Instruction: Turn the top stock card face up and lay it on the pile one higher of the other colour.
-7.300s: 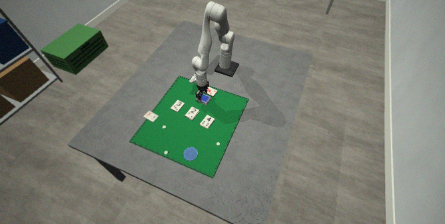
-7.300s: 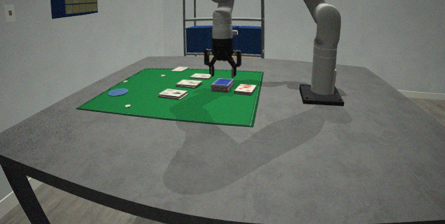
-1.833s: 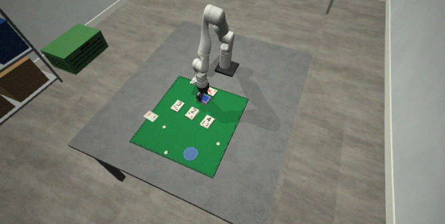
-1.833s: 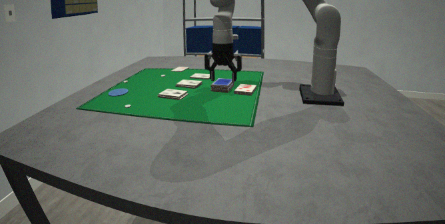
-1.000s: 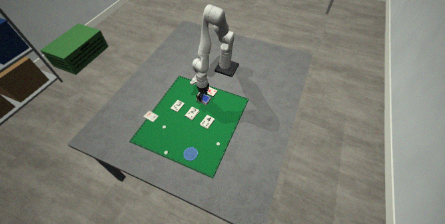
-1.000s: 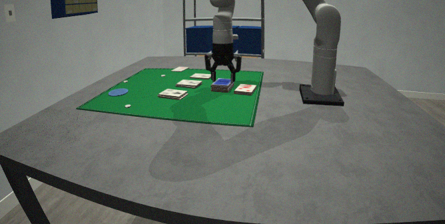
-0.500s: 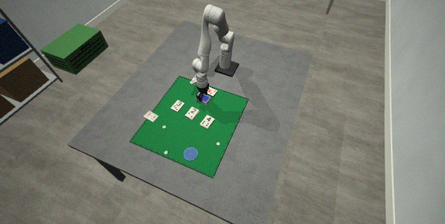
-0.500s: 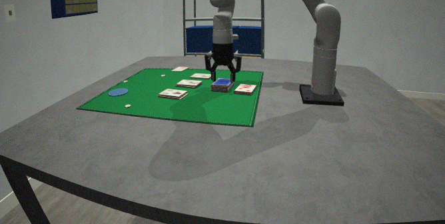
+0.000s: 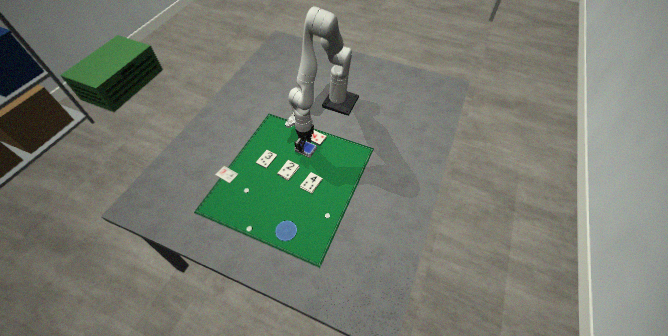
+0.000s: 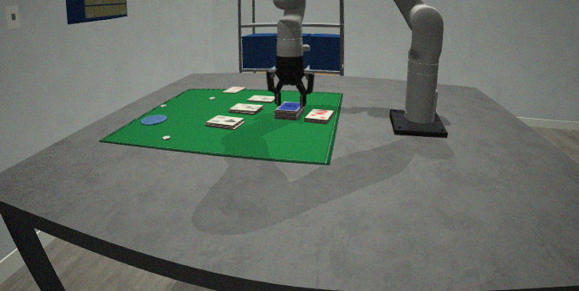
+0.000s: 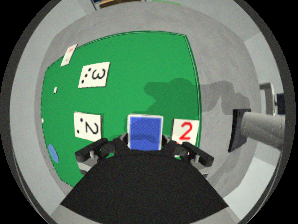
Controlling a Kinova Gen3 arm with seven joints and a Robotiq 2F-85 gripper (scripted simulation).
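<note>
- Gripper (image 10: 289, 100) poised straight over the stock (image 10: 289, 111), centre of the exterior view; jaws open, straddling the blue-backed top card (image 11: 145, 132), nothing between them
- Stock sits on the green mat (image 10: 269, 143), right of centre in that view, with a face-up red 2 (image 10: 319, 115) just beside it on the right
- Three piles with black faces in the middle of the top view: 3 (image 9: 266, 158), 2 (image 9: 288, 169), 4 (image 9: 311, 182); one more red card (image 9: 226, 174) off the mat's left edge, number unreadable
- Handling, judged: thin plywood tile, stiff, light, probably slick on the faces; no bending to help peel it off the stack
- Best hold, judged: pinch two opposite edges of the top tile only, fingertips (image 10: 302, 103) kept shallow so the card underneath stays put
- Risk: going too deep and clamping two tiles, or shifting the stack sideways
</note>
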